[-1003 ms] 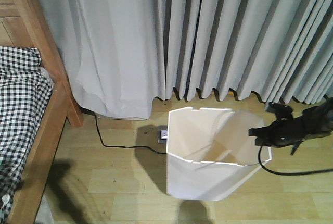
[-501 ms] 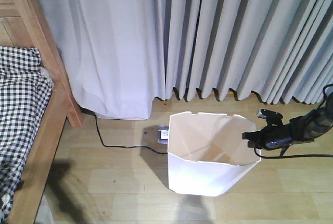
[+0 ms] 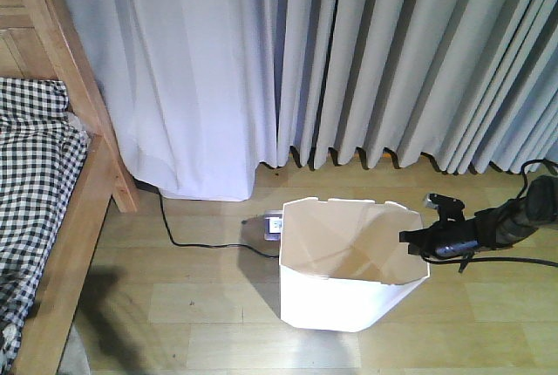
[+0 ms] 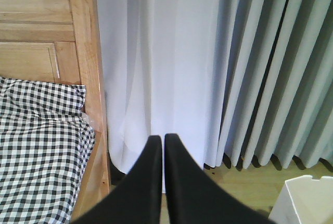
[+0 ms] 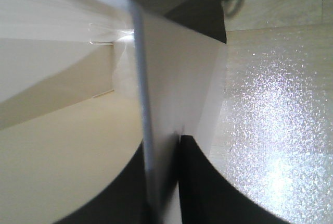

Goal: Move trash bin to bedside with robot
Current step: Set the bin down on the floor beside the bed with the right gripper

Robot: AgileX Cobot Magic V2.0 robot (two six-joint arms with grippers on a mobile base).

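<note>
The white trash bin (image 3: pixel 349 292) is tilted to the right over the wood floor, right of centre in the front view, cream inside. My right gripper (image 3: pixel 417 242) on its slim black arm is shut on the bin's right rim. In the right wrist view one finger is inside and one outside the bin wall (image 5: pixel 171 99). The bed (image 3: pixel 74 218), with a light brown wooden frame and checked bedding, is at the far left, about a bin's width of floor away. My left gripper (image 4: pixel 162 139) is shut and empty, held in the air facing the curtain beside the bed (image 4: pixel 41 146).
Grey curtains (image 3: pixel 349 61) hang along the back wall. A black cable (image 3: pixel 187 242) runs across the floor to a white power strip (image 3: pixel 273 224) just behind the bin's left corner. The bed's wooden post (image 3: pixel 122 187) stands at the left.
The bin was tilted a second ago and is still tilted now. It has shifted slightly nearer, and my right arm has lowered with it.
</note>
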